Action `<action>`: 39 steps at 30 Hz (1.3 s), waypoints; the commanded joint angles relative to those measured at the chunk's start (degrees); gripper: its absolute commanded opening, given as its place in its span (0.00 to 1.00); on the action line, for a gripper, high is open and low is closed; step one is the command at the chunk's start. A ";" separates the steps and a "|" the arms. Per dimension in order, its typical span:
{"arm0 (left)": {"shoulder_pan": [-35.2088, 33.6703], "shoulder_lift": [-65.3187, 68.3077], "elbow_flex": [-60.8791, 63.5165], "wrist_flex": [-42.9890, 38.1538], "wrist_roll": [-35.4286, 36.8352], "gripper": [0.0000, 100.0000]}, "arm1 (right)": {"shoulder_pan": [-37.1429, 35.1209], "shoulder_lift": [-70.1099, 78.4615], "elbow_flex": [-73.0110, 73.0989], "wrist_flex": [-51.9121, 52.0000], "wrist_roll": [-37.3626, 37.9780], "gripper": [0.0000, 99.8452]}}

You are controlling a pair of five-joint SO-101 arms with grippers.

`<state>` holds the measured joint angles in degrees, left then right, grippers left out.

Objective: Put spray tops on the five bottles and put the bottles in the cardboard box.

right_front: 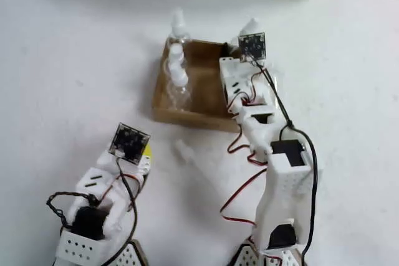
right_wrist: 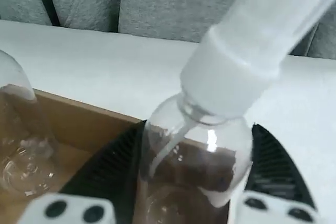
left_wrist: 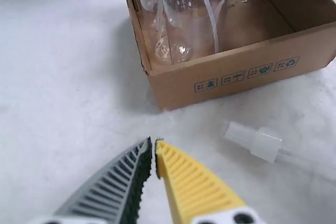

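The cardboard box sits mid-table. Several clear bottles with white spray tops stand along one side of it, and the left wrist view looks in at those bottles. My right gripper is shut on another clear bottle with a white spray top, held tilted over the box's far corner. That held bottle's top pokes out beyond the box. A loose spray top lies on the table just in front of the box. My left gripper is shut and empty, low over the table, short of that spray top.
The right arm stretches from the near edge up over the box's right part, with red and black cables hanging beside it. The left arm's base is at the near left. Grey upholstery runs behind the far table edge.
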<state>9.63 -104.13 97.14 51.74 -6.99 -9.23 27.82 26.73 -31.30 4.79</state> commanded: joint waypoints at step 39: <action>-0.48 -0.66 -0.18 0.26 -0.53 0.02 | -0.57 -7.78 3.69 -0.40 -3.69 0.39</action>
<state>9.63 -104.13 97.14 51.74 -6.99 -9.85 24.92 30.51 -31.30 2.33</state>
